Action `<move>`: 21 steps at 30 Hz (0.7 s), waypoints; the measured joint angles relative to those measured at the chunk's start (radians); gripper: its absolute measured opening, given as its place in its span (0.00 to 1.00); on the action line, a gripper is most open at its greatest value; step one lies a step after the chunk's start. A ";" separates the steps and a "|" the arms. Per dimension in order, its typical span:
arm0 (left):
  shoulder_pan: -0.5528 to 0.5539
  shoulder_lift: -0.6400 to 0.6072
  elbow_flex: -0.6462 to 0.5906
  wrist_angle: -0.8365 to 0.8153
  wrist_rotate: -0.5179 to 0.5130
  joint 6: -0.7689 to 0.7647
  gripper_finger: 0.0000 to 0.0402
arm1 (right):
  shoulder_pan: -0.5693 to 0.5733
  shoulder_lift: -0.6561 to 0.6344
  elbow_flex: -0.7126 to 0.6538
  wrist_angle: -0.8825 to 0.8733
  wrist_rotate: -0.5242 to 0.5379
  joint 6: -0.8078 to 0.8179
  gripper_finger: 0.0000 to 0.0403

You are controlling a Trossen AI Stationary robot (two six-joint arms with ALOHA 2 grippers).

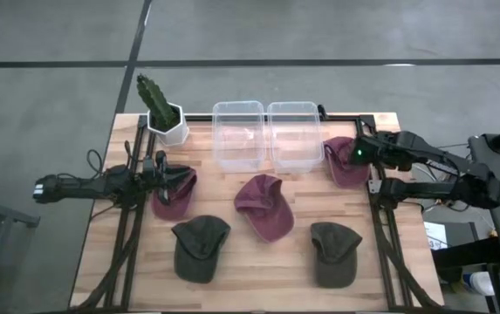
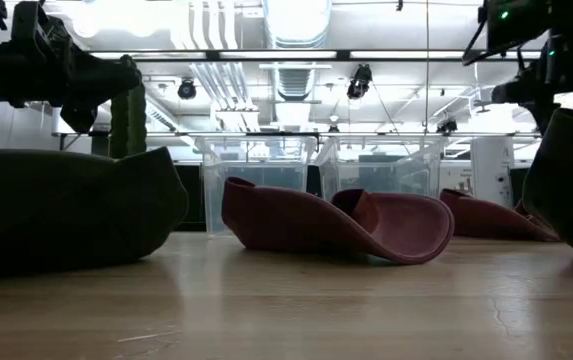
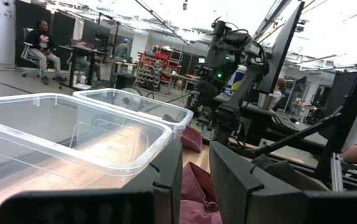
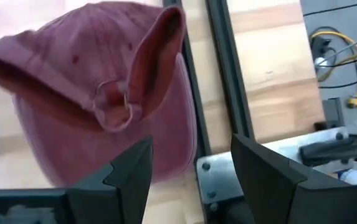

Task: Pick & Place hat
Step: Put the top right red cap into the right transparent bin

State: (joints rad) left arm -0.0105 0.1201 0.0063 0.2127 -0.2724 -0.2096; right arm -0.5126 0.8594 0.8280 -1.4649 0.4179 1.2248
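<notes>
High view: the left gripper [image 1: 169,174] hangs over a maroon hat [image 1: 175,194] near the table's [image 1: 258,270] left edge, jaws nearly together. The right gripper [image 1: 352,153] hovers, jaws spread, over another maroon hat [image 1: 344,164] by the right edge.

The table [image 1: 258,262] is pale wood in glued strips, smooth with a soft sheen (the low view shows light reflected in it). The two bins [image 1: 265,131] are clear, glossy plastic. The maroon caps [image 1: 264,206] and the olive caps [image 1: 200,248] are matt woven cloth, slightly faded at the seams. The plant pot [image 1: 169,127] looks smooth and white. The table's frame rails [image 1: 379,231] are dark matt metal
</notes>
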 joint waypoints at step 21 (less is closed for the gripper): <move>0.000 0.000 0.000 0.000 -0.033 -0.008 0.18 | -0.493 0.028 -0.144 0.287 -0.234 -0.500 0.52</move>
State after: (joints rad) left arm -0.0108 0.1201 0.0063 0.2123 -0.3054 -0.2174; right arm -1.0060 0.8875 0.6845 -1.1775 0.1841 0.7251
